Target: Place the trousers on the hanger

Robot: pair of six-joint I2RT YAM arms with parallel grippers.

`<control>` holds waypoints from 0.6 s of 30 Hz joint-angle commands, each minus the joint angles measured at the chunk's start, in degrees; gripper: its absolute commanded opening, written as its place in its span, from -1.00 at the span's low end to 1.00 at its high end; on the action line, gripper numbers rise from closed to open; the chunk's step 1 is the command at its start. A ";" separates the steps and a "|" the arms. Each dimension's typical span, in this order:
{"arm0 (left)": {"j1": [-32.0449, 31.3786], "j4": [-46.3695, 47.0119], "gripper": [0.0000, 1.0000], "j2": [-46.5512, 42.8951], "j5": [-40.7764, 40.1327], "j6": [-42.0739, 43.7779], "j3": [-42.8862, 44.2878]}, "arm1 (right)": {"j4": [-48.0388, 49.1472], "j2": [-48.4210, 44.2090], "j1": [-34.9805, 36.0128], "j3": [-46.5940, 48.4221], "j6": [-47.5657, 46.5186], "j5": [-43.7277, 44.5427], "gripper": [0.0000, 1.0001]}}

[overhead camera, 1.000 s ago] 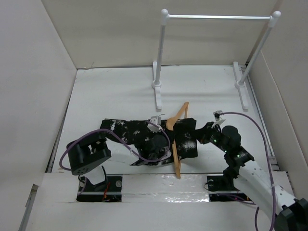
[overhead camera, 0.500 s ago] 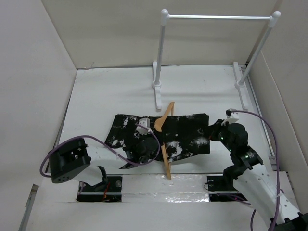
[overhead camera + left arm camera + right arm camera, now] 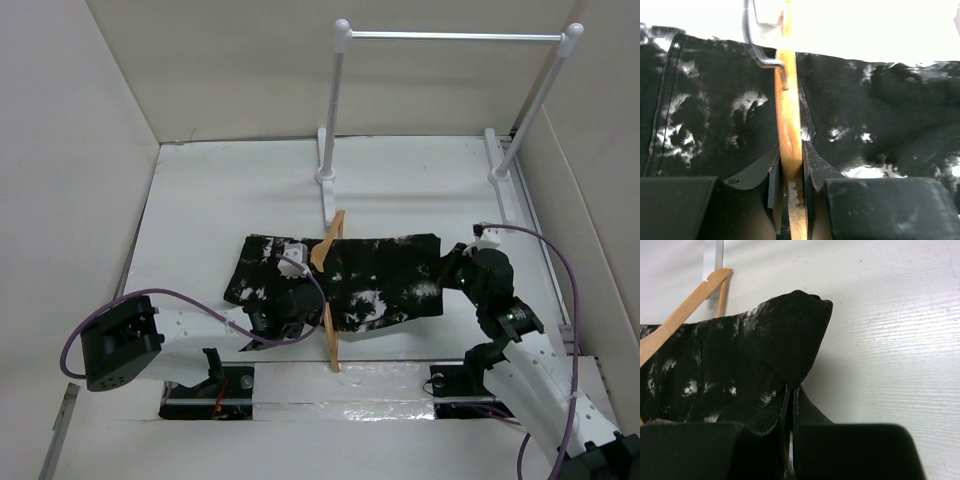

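The black, white-splattered trousers [image 3: 385,280] lie spread flat across the middle of the table. The wooden hanger [image 3: 330,330] lies across them, running from the near edge toward the rack, with part of the fabric over it. My left gripper [image 3: 318,300] is shut on the hanger's wooden bar [image 3: 789,125]; its metal hook [image 3: 751,42] curves off to the upper left. My right gripper [image 3: 447,270] is shut on the right edge of the trousers [image 3: 770,345], with a raised fold of fabric pinched at the fingertips [image 3: 791,395]. The hanger's tip [image 3: 687,312] shows at the upper left of the right wrist view.
The white and silver rack [image 3: 455,37] stands at the back, its two feet [image 3: 326,190] [image 3: 503,190] reaching toward the trousers. Cardboard walls enclose the left, back and right. Purple cables loop from both arms.
My right gripper has pulled the trousers' edge rightward, unfolding the bunched fabric into a flat spread. My left gripper has moved left with the hanger, and the left arm's elbow swung out left.
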 commanded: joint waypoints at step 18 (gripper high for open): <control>-0.93 -3.09 -1.00 -7.58 2.87 9.09 13.73 | 5.89 -4.61 5.71 4.01 3.05 -5.79 0.66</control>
